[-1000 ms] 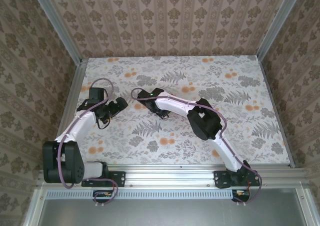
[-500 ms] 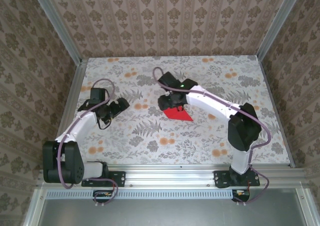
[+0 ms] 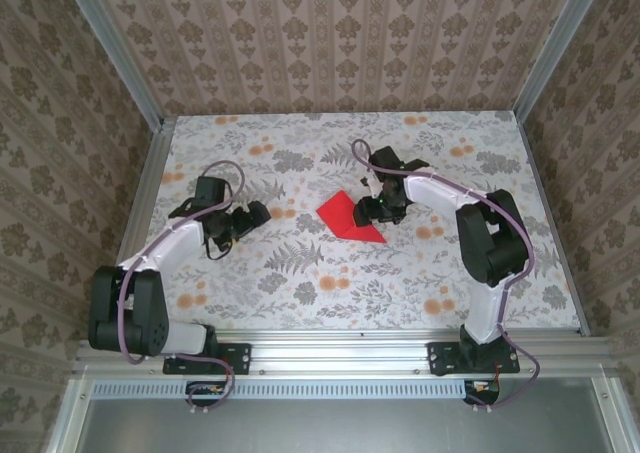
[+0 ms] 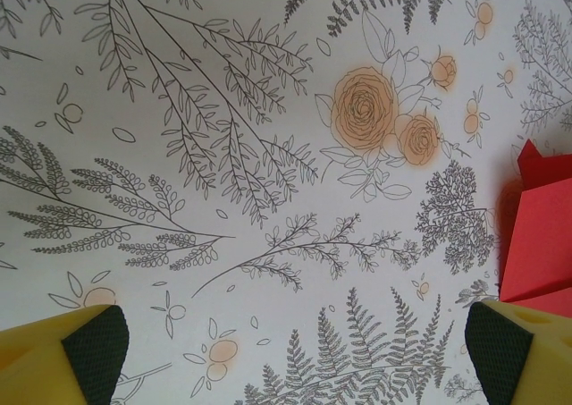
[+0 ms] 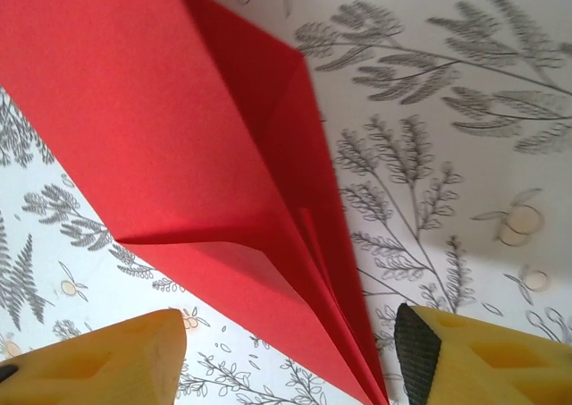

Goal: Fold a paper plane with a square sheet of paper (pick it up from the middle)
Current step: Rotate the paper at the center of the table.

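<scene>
Reaching in from the near right corner, the right arm (image 3: 487, 241) rises to a high elbow, then runs its forearm left across the table (image 3: 300, 278), wrist tipped down at mid-table. Right gripper (image 3: 371, 211) hangs open, jaws apart, clamping nothing. Left arm (image 3: 165, 248) comes from the near left corner, slants toward the far edge, then bends right. Left gripper (image 3: 257, 216) sits low over the table top, jaws spread wide, holding nothing

Surface: pale top printed with grey ferns and orange roses, edge to edge. Aluminium rail (image 3: 350, 341) along the near edge. Walls (image 3: 330, 43) on three sides, tan damask paper, metal posts at the far corners

Paper plane (image 3: 345, 216) lies flat near the table's centre: red, layered folds, one end tapering to a point. Right gripper stands over its right side. In the right wrist view the pointed end lies between the two yellow fingers (image 5: 112, 360), touching neither as far as I can tell. Left gripper is well apart, toward the left edge. Its wrist view has a red corner of the plane at the right margin, just beside the right-hand finger
</scene>
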